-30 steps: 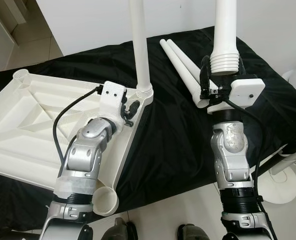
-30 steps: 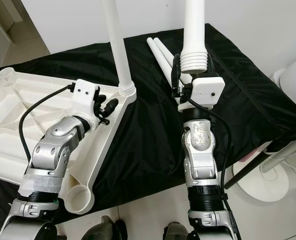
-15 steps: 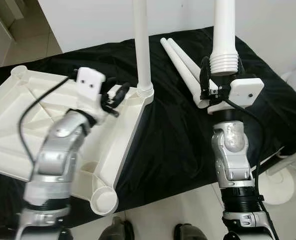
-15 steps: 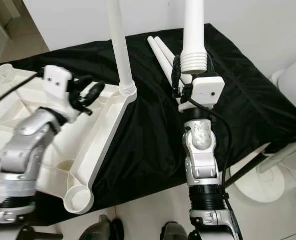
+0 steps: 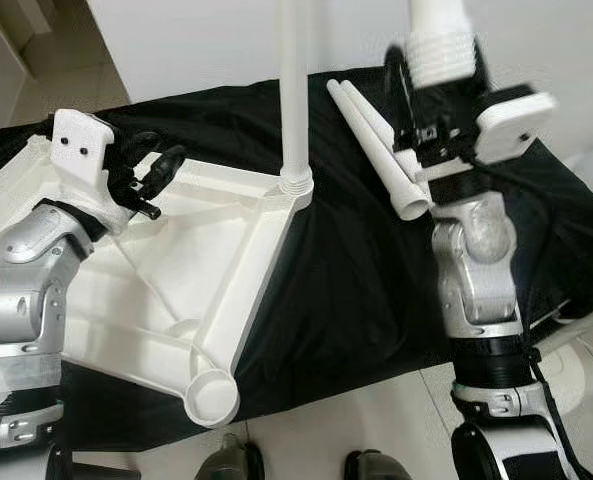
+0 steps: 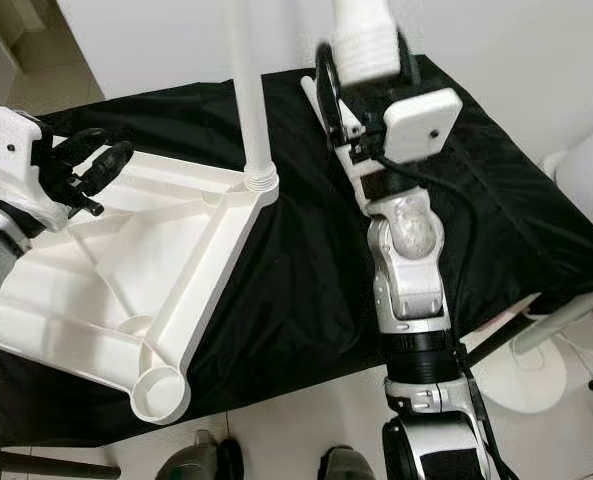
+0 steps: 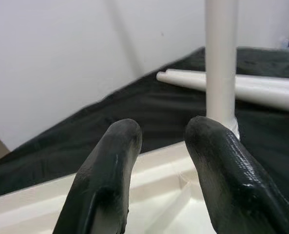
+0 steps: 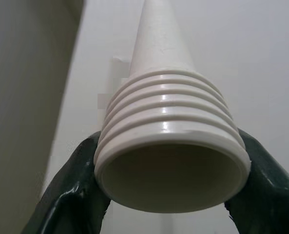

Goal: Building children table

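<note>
A white moulded plastic tabletop (image 5: 176, 270) lies upside down on a black cloth (image 5: 346, 260) draped over the worktop, its underside showing raised ribs that run diagonally to round sockets at the corners. The near corner socket (image 5: 213, 397) is an open, smooth cylinder overhanging the cloth's front edge. At the corner toward the worktop's middle, a white leg (image 5: 294, 90) stands upright, its ridged collar seated in the socket. Two more legs (image 5: 376, 140), long tapered matte tubes, lie side by side on the cloth toward the back edge, open ends facing forward.

The left gripper (image 5: 151, 170) hovers over the tabletop's far left part, its black rubbery fingers (image 7: 110, 180) parted narrowly with nothing between them. The left wrist view looks through that gap to the standing leg (image 7: 221, 58) and the lying pair (image 7: 241, 85) beyond, with a plain white wall behind.

The right gripper (image 8: 171, 190) is raised above the worktop's right side, closed around a fourth leg (image 6: 366, 40) held upright. The head views blur this part. The right wrist view gives the detail: the leg's threaded end (image 8: 169, 141), with glossy stacked ridges and a hollow round mouth, is pinched between the two dark fingers (image 8: 71, 190), the shaft narrowing away above it.

A white stand base (image 6: 521, 375) sits on the tiled floor beside the worktop's right edge.
</note>
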Motion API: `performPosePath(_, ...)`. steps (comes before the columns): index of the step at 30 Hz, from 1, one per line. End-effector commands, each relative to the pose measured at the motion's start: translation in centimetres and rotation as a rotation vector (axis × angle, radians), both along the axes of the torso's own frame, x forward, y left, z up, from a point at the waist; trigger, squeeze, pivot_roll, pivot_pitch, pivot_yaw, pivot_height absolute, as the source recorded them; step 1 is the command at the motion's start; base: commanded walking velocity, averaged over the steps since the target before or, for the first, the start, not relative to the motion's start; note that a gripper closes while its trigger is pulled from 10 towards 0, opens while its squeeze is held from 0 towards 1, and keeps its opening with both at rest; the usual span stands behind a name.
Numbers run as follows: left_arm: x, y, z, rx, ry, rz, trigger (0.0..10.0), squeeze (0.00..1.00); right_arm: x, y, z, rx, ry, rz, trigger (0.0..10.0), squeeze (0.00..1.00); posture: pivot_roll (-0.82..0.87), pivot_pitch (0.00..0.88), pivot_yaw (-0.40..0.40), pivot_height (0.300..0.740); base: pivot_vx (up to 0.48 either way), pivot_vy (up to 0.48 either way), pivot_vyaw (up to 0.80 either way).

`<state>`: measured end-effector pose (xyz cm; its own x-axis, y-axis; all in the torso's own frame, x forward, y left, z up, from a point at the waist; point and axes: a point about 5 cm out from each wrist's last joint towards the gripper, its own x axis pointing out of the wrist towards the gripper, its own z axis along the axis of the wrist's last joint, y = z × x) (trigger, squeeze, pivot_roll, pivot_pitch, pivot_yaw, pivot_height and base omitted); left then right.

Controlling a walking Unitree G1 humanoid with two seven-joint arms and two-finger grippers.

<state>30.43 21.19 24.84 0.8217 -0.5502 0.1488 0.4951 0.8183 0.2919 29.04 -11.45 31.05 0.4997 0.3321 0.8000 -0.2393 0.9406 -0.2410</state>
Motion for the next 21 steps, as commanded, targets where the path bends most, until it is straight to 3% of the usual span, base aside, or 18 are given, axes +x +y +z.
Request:
performPosePath(1, -0.4, 0.4, -0.6, 0.066, 0.032, -0.066, 10.0, 0.0, -0.5, 0.8, 0.6, -0.032, -0.034, 0.067, 10.0, 0.0, -0.03, 0.079, 0.057, 0.74, 0.0, 0.0, 0.0)
performPosePath(4, -1.0, 2.0, -1.7, 0.245, 0.101, -0.05, 10.0, 0.0, -0.5, 2.0, 0.7, -0.12, -0.038, 0.151, 10.0, 0.0, -0.02, 0.078, 0.053, 0.74, 0.0, 0.0, 0.0)
performPosePath(7, -1.1, 2.4, -1.9, 0.276, 0.121, -0.045, 10.0, 0.0, -0.4, 2.1, 0.6, -0.137, -0.035, 0.162, 10.0, 0.0, -0.02, 0.078, 0.053, 0.74, 0.0, 0.0, 0.0)
performPosePath(12, -2.3, 4.2, -3.0, 0.532, 0.21, -0.033, 10.0, 0.0, -0.1, 2.7, -1.5, -0.263, 0.07, 0.255, 10.0, 0.0, -0.02, 0.073, 0.04, 0.74, 0.0, 0.0, 0.0)
performPosePath(16, -3.0, 4.9, -3.5, 0.59, 0.267, -0.04, 10.0, 0.0, 0.1, 2.6, -2.9, -0.312, 0.122, 0.273, 10.0, 0.0, -0.02, 0.07, 0.037, 0.74, 0.0, 0.0, 0.0)
performPosePath(21, -4.2, 5.2, -4.2, 0.582, 0.345, -0.089, 10.0, 0.0, 0.2, 2.3, -4.2, -0.332, 0.18, 0.284, 10.0, 0.0, -0.01, 0.068, 0.032, 0.74, 0.0, 0.0, 0.0)
